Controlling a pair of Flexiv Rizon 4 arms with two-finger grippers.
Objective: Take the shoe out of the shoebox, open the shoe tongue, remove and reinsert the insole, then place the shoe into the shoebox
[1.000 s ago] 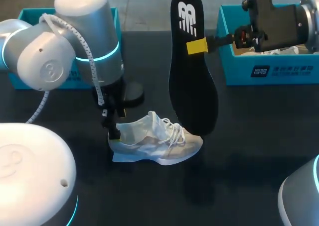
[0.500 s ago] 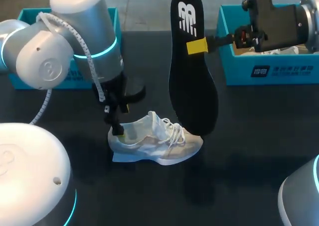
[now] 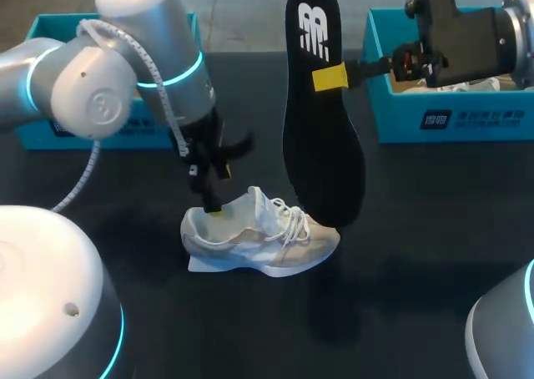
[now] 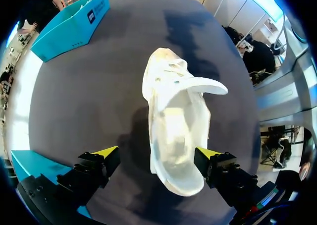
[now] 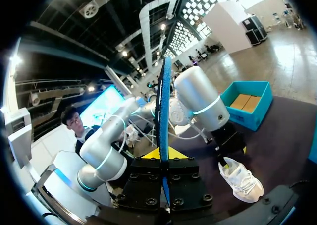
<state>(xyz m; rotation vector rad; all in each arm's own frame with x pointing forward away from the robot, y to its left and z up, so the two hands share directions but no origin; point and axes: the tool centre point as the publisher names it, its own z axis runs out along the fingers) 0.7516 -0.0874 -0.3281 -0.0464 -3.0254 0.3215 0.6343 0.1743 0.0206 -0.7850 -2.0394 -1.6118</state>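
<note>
A white shoe [image 3: 260,233] lies on its sole on the dark table, toe pointing right. My left gripper [image 3: 215,191] hangs just above its heel, open. In the left wrist view the heel of the shoe [image 4: 176,136] sits under my left gripper [image 4: 157,153], and neither wide-set yellow tip touches it. My right gripper [image 3: 334,76] is shut on a black insole [image 3: 321,120], which hangs upright with its lower end just above the shoe's laces. In the right wrist view the insole [image 5: 162,111] shows edge-on, pinched in my right gripper [image 5: 162,155], with the shoe [image 5: 241,180] further out.
A blue shoebox [image 3: 450,116] stands at the back right behind my right arm. A second blue box [image 3: 37,28] sits at the back left, partly hidden by my left arm. Bare dark table lies in front of the shoe.
My left gripper has shifted to the right above the shoe's heel, still open. The right arm and the insole have not moved.
</note>
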